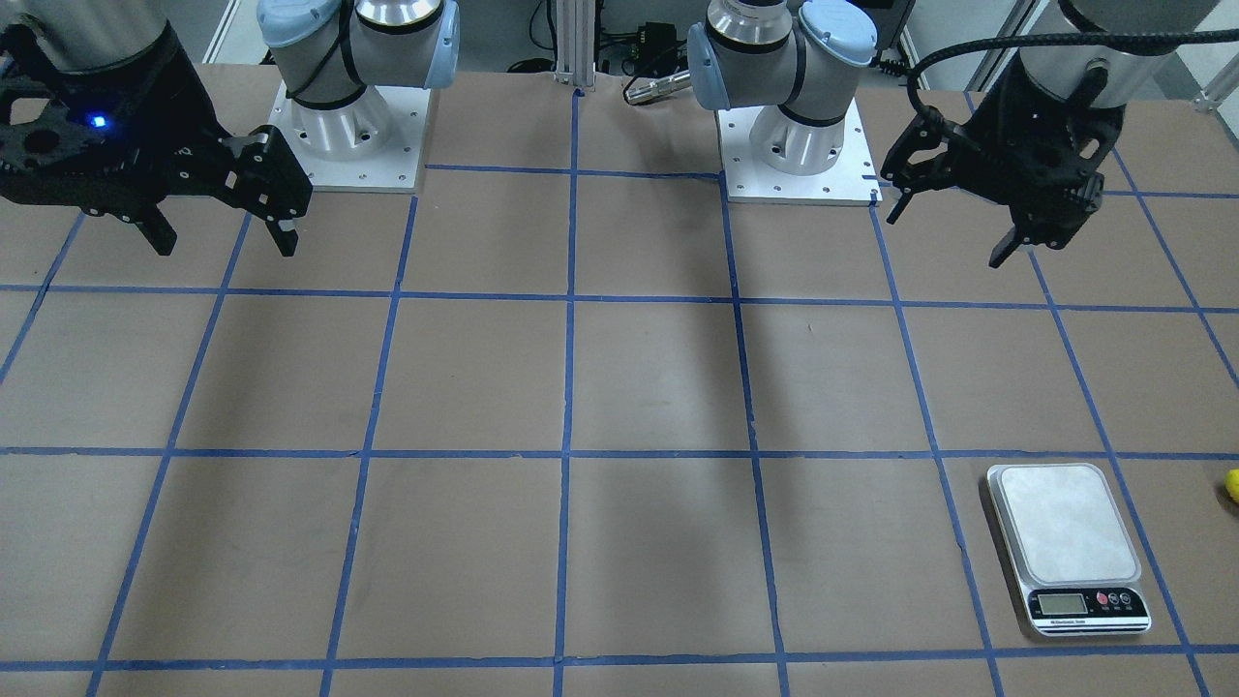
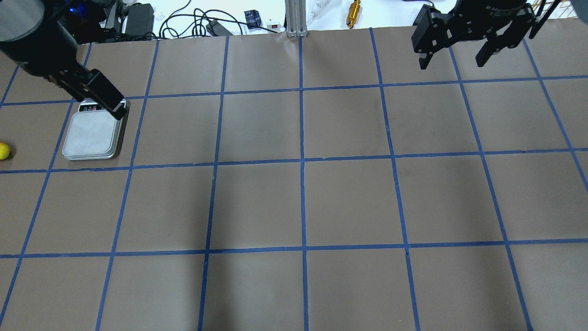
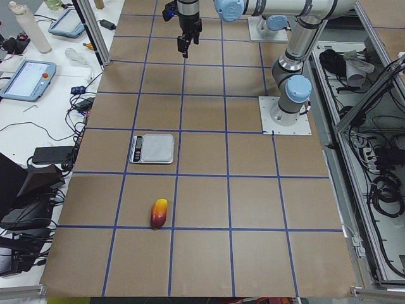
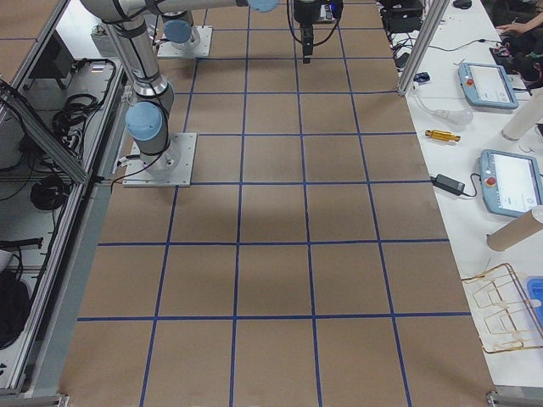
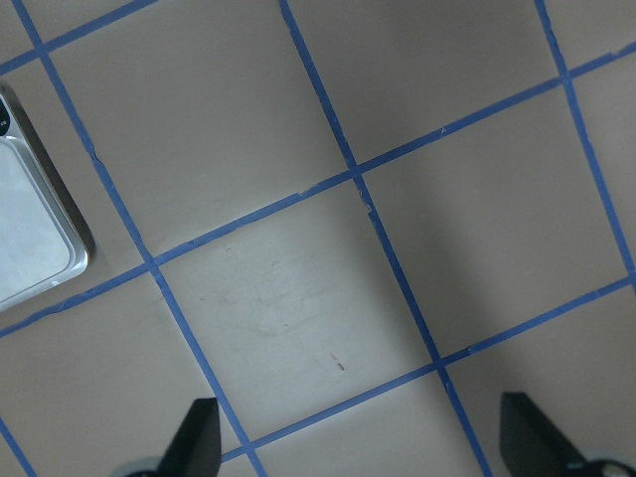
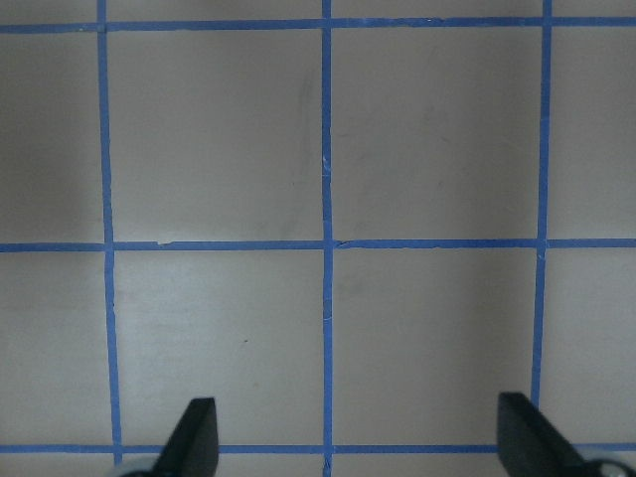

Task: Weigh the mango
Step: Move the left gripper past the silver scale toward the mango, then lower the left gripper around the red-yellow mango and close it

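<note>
A yellow-to-red mango point(image 3: 159, 213) lies on the brown, blue-gridded worktop point(image 3: 253, 202), lower centre of the left side view. It sits below a digital kitchen scale point(image 3: 152, 148), not touching it. The left pincer point(image 5: 363, 442) and right pincer point(image 6: 358, 442) hang wide open, holding nothing.

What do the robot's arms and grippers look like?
The left arm and right arm are silver tubes with light blue joint caps. The left gripper and right gripper are black, angular and two-fingered. A black cable loops to the left wrist; a blue light glows near the right gripper.
</note>
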Tool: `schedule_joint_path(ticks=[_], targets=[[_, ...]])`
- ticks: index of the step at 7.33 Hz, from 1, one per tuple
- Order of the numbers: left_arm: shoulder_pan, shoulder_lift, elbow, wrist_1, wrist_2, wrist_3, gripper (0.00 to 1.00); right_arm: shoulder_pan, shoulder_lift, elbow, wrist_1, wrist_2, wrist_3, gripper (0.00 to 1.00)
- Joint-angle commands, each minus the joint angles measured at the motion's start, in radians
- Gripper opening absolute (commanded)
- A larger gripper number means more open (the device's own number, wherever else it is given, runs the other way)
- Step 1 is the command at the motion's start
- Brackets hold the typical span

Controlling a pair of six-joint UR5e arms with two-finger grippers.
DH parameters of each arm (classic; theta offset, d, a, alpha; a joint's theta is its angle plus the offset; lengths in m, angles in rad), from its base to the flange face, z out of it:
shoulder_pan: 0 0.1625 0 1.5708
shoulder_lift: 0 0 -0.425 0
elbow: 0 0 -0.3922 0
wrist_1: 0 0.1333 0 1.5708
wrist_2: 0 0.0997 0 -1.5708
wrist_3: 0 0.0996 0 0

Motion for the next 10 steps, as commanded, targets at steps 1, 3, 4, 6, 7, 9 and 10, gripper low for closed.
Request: schedule_joint_path(ticks=[1,3,4,6,7,9,10], targets=[[0.127,0.006,0.006,-0.039,0.000,0.283,1.00,0.000,0.000,0.000,0.000,0.000,0.000,1.00],[0.297,-0.011,0.015,-0.080,0.063,0.546,1.00,-0.001,0.000,0.000,0.000,0.000,0.000,1.00],[0.400,-0.034,0.015,-0.075,0.065,0.794,1.00,0.000,0.000,0.000,0.000,0.000,0.000,1.00],[0.519,-0.088,0.015,-0.001,0.103,0.997,1.00,0.000,0.000,0.000,0.000,0.000,0.000,1.00],[0.543,-0.129,0.029,0.037,0.143,1.078,1.00,0.000,-0.001,0.000,0.000,0.000,0.000,1.00],[0.613,-0.259,0.119,0.088,0.141,1.204,1.00,0.000,-0.001,0.000,0.000,0.000,0.000,1.00],[0.616,-0.336,0.179,0.100,0.146,1.202,1.00,0.000,0.000,0.000,0.000,0.000,0.000,1.00]])
